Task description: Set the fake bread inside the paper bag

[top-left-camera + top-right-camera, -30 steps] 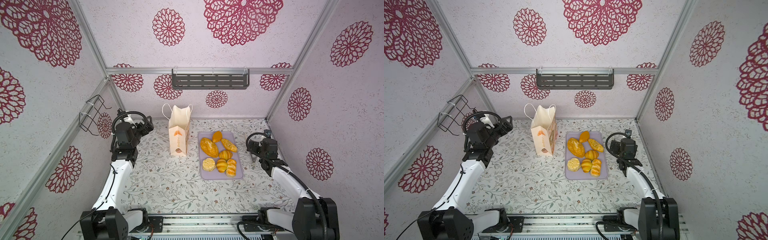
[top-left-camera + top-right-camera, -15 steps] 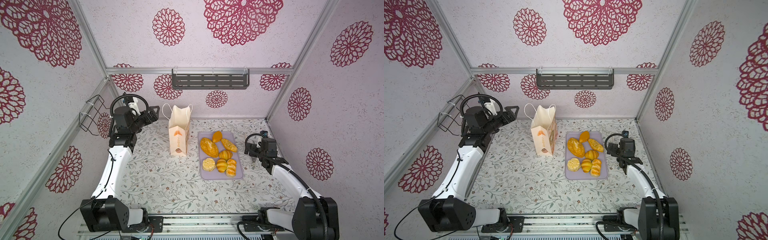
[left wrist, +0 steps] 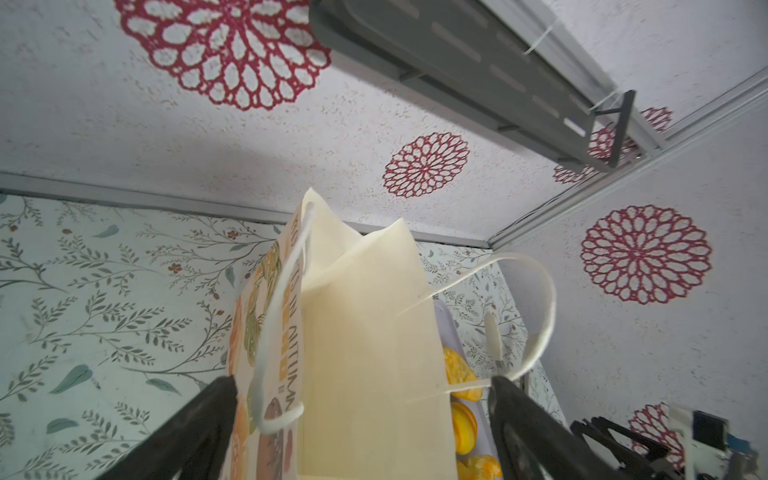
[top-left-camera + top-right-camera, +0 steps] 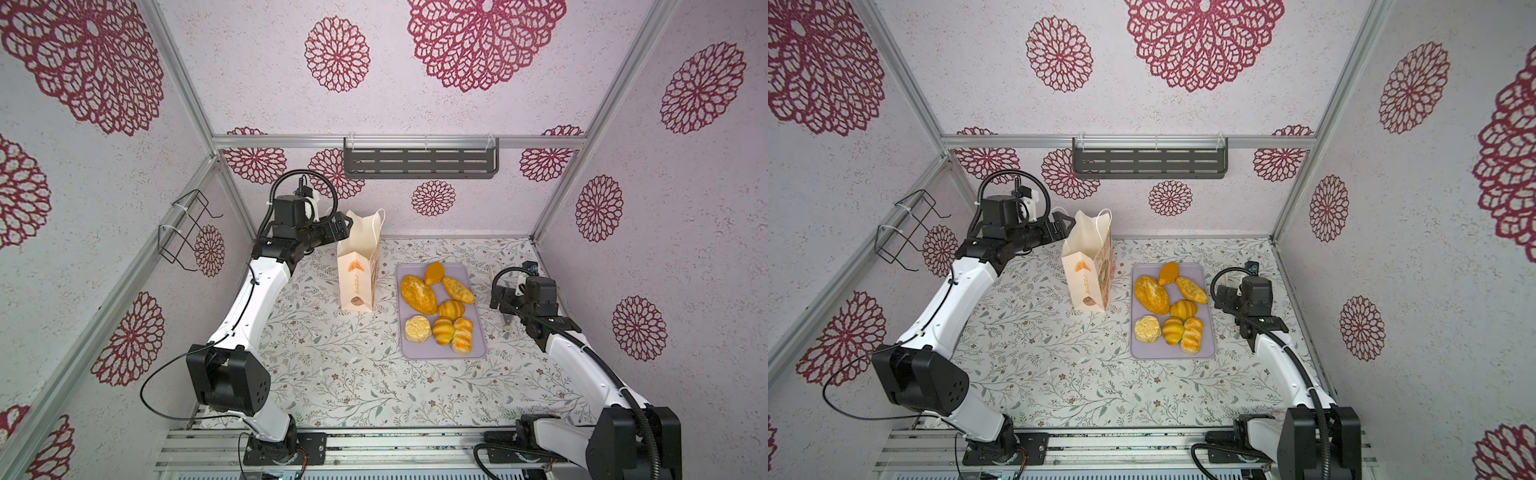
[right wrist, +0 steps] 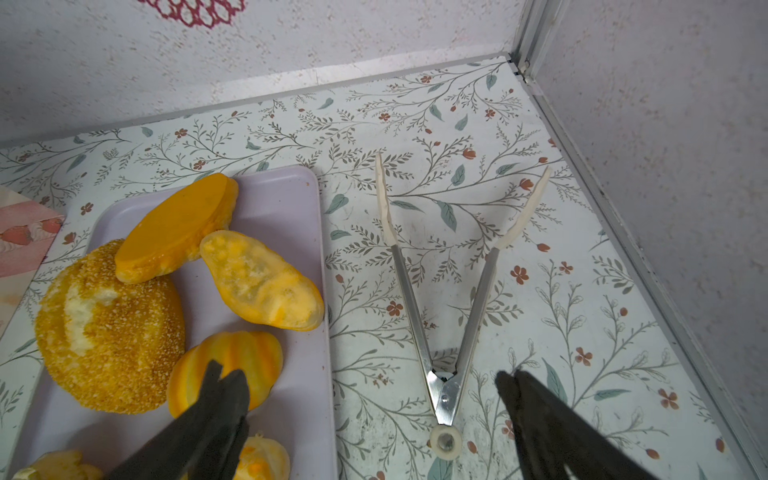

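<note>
The paper bag [image 4: 356, 276] [image 4: 1087, 272] stands upright, cream with white cord handles, left of the tray. Several pieces of fake bread lie on the lilac tray [image 4: 473, 353] [image 4: 1142, 351]: a large seeded loaf [image 4: 417, 294] [image 5: 104, 332], a pale round bun [image 4: 417, 328], ribbed rolls [image 4: 451, 309] and smaller ovals [image 4: 434, 273]. My left gripper [image 4: 343, 226] [image 3: 361, 380] is open at the bag's top edge, and in the left wrist view the bag [image 3: 365, 353] fills the gap between its fingers. My right gripper [image 4: 498, 297] [image 5: 359, 372] is open and low beside the tray's right edge, holding nothing.
Metal tongs [image 5: 444, 332] with white tips lie open on the floral table between the tray and the right wall. A dark slotted shelf [image 4: 419, 163] hangs on the back wall. A wire rack [image 4: 183, 228] hangs on the left wall.
My left arm has swung right, bringing its open gripper from near the left wall to the bag's top. The right arm has barely shifted.
</note>
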